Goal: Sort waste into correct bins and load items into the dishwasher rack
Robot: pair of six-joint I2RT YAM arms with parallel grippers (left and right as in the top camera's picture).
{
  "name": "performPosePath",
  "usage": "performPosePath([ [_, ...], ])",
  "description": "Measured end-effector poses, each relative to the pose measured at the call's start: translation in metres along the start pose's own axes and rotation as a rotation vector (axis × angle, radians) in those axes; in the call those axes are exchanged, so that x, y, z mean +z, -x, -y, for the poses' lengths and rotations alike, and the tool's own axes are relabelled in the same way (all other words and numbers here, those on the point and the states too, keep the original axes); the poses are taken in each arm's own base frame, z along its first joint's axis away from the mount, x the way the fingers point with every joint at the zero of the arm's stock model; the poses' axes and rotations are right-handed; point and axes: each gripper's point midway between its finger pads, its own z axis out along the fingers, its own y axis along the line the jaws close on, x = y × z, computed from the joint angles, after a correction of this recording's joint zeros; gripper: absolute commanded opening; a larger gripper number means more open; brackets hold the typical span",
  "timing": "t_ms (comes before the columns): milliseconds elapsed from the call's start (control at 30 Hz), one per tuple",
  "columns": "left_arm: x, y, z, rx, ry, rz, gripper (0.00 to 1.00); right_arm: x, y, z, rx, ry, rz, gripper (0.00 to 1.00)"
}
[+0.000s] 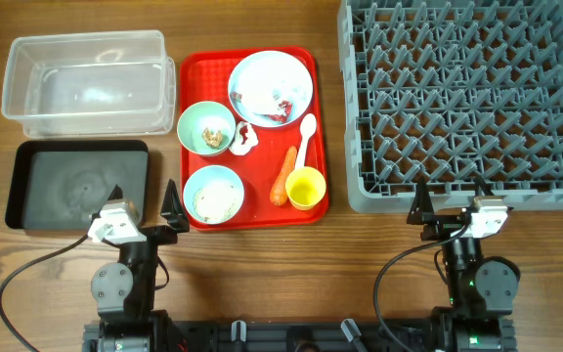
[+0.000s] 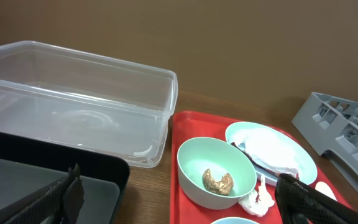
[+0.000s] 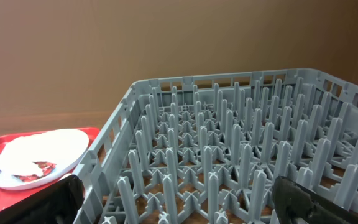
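A red tray (image 1: 195,78) holds a pale blue plate (image 1: 271,83) with a red wrapper (image 1: 281,110) and tissue, a bowl (image 1: 206,127) with a brown scrap (image 2: 218,181), a bowl of rice (image 1: 213,194), an orange carrot (image 1: 283,176), a yellow cup (image 1: 305,188), a white spoon (image 1: 305,137) and crumpled tissue (image 1: 245,139). The clear tub (image 1: 86,83) and black tray (image 1: 76,184) lie left. The grey rack (image 1: 467,98) lies right. My left gripper (image 1: 143,200) is open and empty at the black tray's near right corner. My right gripper (image 1: 454,202) is open and empty at the rack's near edge.
The wooden table shows between the red tray and the rack (image 1: 335,117) and along the front edge by the arm bases. In the left wrist view the clear tub (image 2: 73,99) stands behind the black tray (image 2: 55,180).
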Motion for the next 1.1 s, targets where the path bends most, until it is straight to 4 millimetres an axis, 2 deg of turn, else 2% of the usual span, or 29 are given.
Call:
performPosePath([
  [167, 0.000, -0.003, 0.013, 0.004, -0.051, -0.012, 1.00, 0.000, 0.000, 0.000, 0.000, 0.000, 0.000, 1.00],
  [1100, 0.000, -0.003, 0.013, 0.004, -0.051, -0.012, 1.00, 0.000, 0.000, 0.000, 0.000, 0.000, 0.000, 1.00],
])
